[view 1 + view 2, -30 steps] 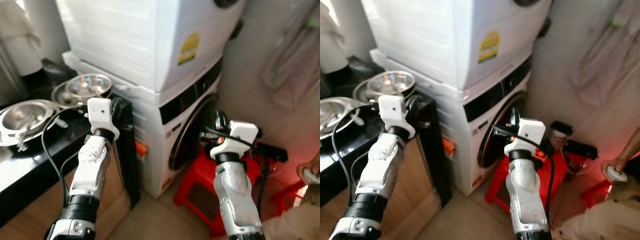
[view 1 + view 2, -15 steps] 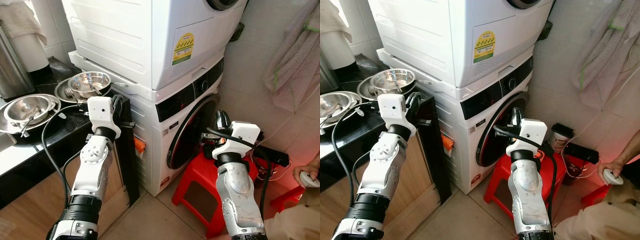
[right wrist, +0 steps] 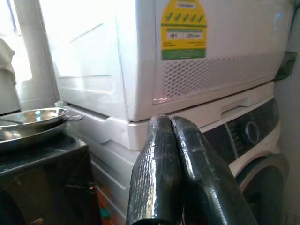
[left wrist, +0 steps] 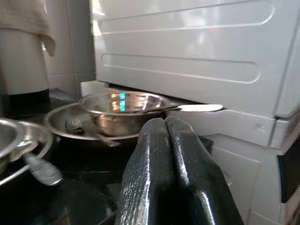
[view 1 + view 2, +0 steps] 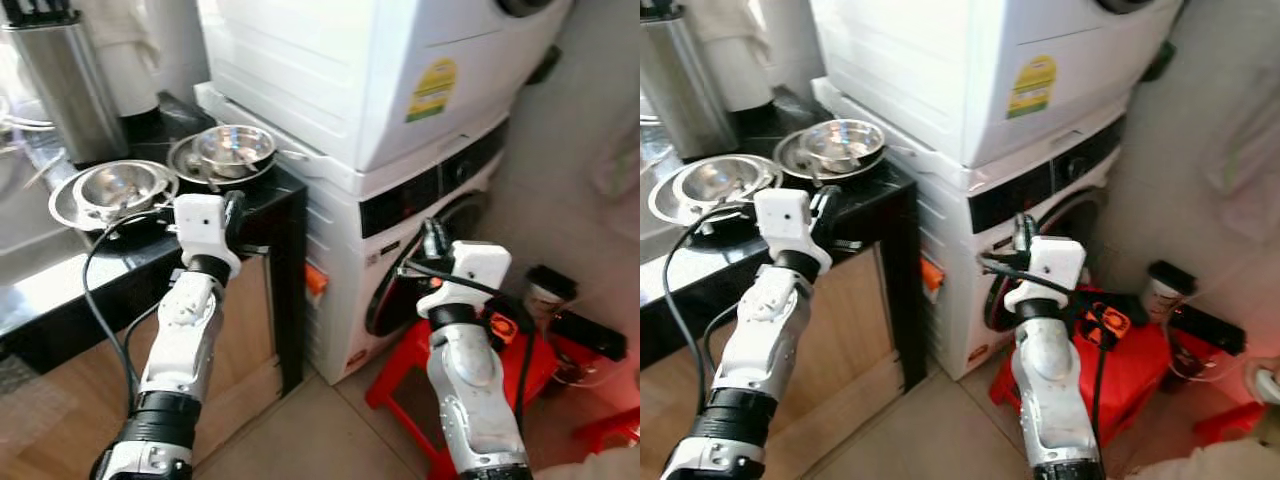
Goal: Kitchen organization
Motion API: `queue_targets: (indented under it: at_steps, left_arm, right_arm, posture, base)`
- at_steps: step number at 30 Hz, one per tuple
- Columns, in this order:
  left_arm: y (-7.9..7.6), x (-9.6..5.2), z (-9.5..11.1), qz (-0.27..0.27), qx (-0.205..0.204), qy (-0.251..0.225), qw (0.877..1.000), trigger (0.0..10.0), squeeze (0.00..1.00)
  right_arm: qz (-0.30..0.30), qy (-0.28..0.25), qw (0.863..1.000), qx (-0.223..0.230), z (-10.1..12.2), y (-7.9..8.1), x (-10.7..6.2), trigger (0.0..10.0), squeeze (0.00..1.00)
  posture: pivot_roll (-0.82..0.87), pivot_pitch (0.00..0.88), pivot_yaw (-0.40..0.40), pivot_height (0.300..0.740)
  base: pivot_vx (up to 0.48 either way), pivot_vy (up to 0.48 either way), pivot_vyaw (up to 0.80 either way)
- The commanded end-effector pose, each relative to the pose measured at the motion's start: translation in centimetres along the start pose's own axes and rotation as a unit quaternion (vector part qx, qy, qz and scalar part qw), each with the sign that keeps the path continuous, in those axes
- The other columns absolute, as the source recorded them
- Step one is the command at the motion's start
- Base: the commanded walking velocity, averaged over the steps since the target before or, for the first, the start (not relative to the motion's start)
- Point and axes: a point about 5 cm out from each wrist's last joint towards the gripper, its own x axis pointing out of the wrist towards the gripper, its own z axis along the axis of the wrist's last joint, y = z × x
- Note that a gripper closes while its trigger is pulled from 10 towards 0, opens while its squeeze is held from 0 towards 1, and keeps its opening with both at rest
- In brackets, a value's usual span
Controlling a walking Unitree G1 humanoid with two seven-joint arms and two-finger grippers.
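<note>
Glossy black counter point(image 5: 60, 285) beside the white stacked washer point(image 5: 400, 150) carries two shiny steel bowls point(image 5: 235, 148) on plates, likely awaiting sorting. Left gripper point(image 4: 164, 123) hovers at the counter's edge, rubbery fingers pressed together, empty; right gripper point(image 3: 165, 122) likewise closed, holding nothing.

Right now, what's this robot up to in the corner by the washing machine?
Nothing is being handled at this moment. The robot faces a black counter that carries steel bowls on plates, next to a stacked washing machine. Both arms are raised in front of it: the left pincer points toward the bowls, the right pincer toward the machine. Both pincers are shut and hold nothing. A red stool stands by the machine.
</note>
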Motion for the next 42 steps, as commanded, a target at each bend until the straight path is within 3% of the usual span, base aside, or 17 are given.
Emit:
queue_targets:
  at_steps: [1, 15, 24, 42]
  left_arm:
    - [-0.49, 0.23, 0.44, -0.010, 0.014, -0.011, 1.000, 10.0, 0.00]
    - [-0.65, 0.34, 0.44, -0.012, 0.015, -0.011, 1.000, 10.0, 0.00]
    - [-0.85, 0.37, 0.37, -0.014, 0.002, -0.008, 1.000, 10.0, 0.00]
    - [-0.94, 0.67, 0.35, -0.025, -0.001, -0.005, 1.000, 10.0, 0.00]
  right_arm:
    - [-0.005, -0.004, 1.000, 0.000, 0.15, -0.27, 0.06, 10.0, 0.00]
    - [-0.004, -0.003, 1.000, -0.003, 0.10, -0.32, 0.15, 10.0, 0.00]
    - [-0.004, 0.000, 1.000, -0.001, -0.04, -0.35, 0.19, 10.0, 0.00]
    - [-0.007, -0.006, 1.000, -0.003, 0.05, -0.20, 0.23, 10.0, 0.00]
  posture:
    - [-0.10, 0.000, -0.015, 0.740]
    - [-0.10, 0.000, -0.017, 0.740]
    - [-0.10, 0.000, -0.018, 0.740]
    - [-0.10, 0.000, 0.000, 0.740]
  base:
    - [0.000, -0.469, 0.00]
    - [0.000, -0.472, 0.00]
    - [0.000, -0.175, 0.00]
    - [0.000, 0.477, 0.10]
